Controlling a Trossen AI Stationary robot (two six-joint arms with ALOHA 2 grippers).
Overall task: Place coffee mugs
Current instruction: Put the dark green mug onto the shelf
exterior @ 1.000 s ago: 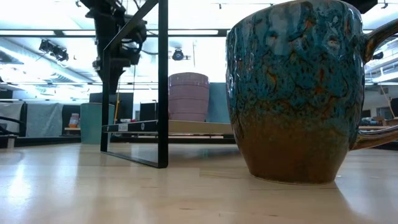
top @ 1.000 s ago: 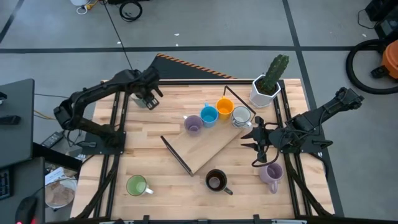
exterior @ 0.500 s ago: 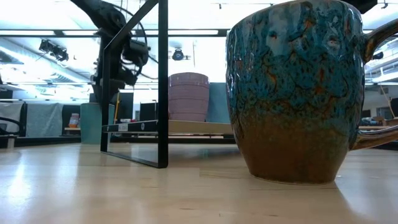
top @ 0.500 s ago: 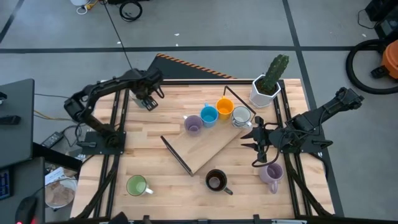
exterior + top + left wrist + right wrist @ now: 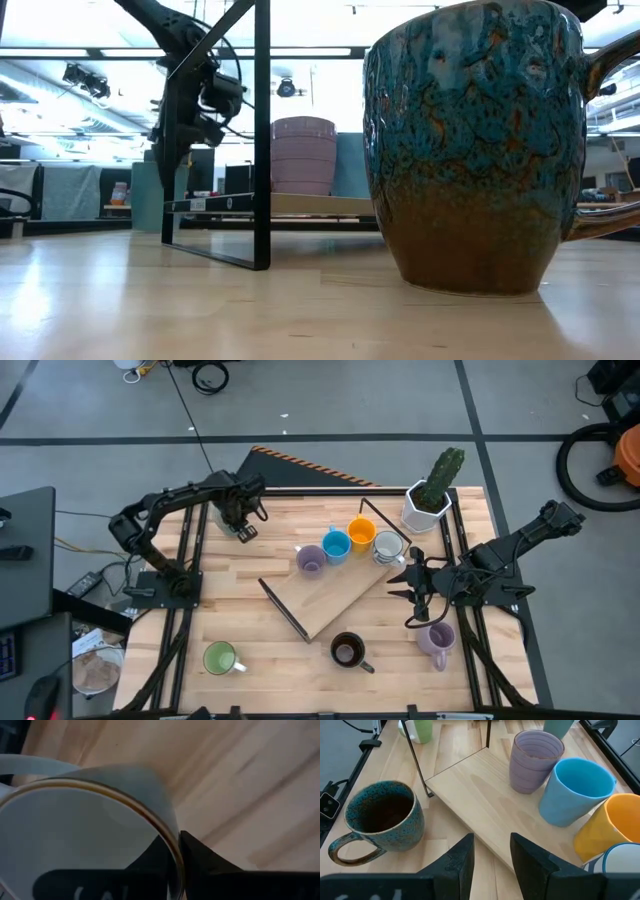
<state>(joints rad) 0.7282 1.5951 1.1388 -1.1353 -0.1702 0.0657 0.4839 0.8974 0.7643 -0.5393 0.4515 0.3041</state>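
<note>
A pale teal mug with a golden rim [image 5: 75, 820] stands at the table's far left [image 5: 148, 198], and my left gripper [image 5: 243, 523] is shut on it from above. On a tilted wooden board [image 5: 335, 600] stand a lilac mug [image 5: 311, 561], a blue mug [image 5: 336, 545], an orange mug [image 5: 361, 533] and a silvery-white mug [image 5: 388, 547]. A dark brown mug [image 5: 348, 650], a green mug [image 5: 219, 658] and a purple mug [image 5: 436, 641] stand on the table near its front. My right gripper [image 5: 492, 855] hovers open and empty right of the board. My left gripper [image 5: 172, 842] has the teal mug's wall at the rim [image 5: 167, 832] pinched, one finger [image 5: 155, 862] inside the mug and the other [image 5: 205, 862] outside. The fingers come down from above. The mug stands upright.
A white faceted pot with a cactus [image 5: 428, 500] stands at the far right corner. Thin black rods [image 5: 283, 610] rise at the board's ends. Bare tabletop lies between the teal mug and the board and between the green and brown mugs.
My left gripper has come down and slightly toward the near edge, onto the teal mug. The right arm and all other mugs have stayed put.
</note>
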